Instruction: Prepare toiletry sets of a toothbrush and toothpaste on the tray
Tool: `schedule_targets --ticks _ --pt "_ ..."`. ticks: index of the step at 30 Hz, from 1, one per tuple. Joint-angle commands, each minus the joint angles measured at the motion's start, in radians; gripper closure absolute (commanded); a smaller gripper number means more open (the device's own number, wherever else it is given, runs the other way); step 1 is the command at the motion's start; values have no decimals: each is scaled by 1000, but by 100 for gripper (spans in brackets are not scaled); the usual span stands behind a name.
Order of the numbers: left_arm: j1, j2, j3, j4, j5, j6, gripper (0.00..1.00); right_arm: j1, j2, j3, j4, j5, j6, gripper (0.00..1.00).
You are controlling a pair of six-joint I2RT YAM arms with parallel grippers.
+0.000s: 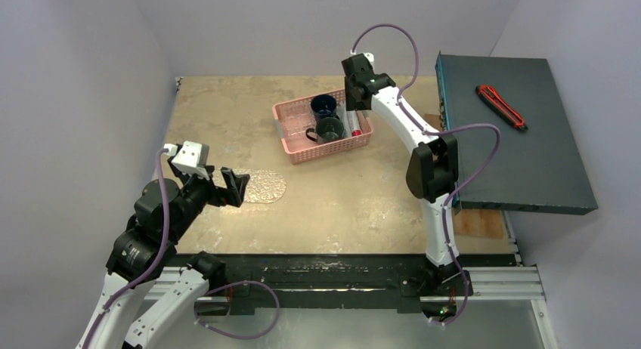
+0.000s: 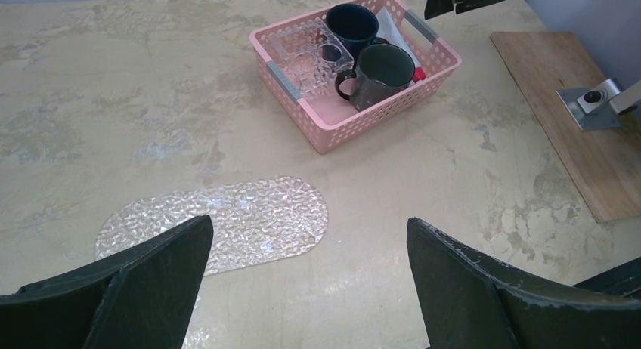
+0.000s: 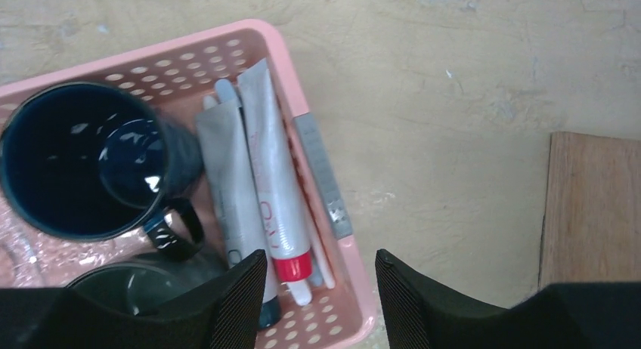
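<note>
1. My right tool (image 3: 319, 258) hangs over the right end of the pink basket (image 3: 291, 84). Its jaws stand partly apart with nothing between them.
2. Right under it, along the basket's right wall, lie two flat tubes side by side. One is a silver tube with a red cap (image 3: 272, 183) and the other a grey tube with a dark cap (image 3: 230, 190).
3. A thin pale brush (image 3: 302, 291) lies against the red-capped tube, on the wall side.
4. Two dark mugs stand in the basket just left of the tubes, the dark blue mug (image 3: 68, 160) farther back and the grey mug (image 2: 382, 73) nearer.
5. The basket sits toward the far edge of the worktop (image 1: 355, 198), about midway across.
6. My left tool (image 2: 308, 224) hovers high over the left side of the worktop. Its jaws are spread as wide as they go and hold nothing.
7. The tray (image 2: 257, 213) lies flat just ahead of that tool, well apart from the basket and nearer the near-left corner.
</note>
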Motion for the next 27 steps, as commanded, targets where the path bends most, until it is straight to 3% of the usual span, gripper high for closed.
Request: schedule_targets --ticks 1,14,27 --pt "2 11 25 19 9 -9 0 -33 30 38 -1 -37 -24 41" --pt "2 15 24 18 9 -6 0 -79 91 47 10 -113 -30 33" --pt "2 14 26 18 7 -7 0 -85 110 35 26 -165 -27 50"
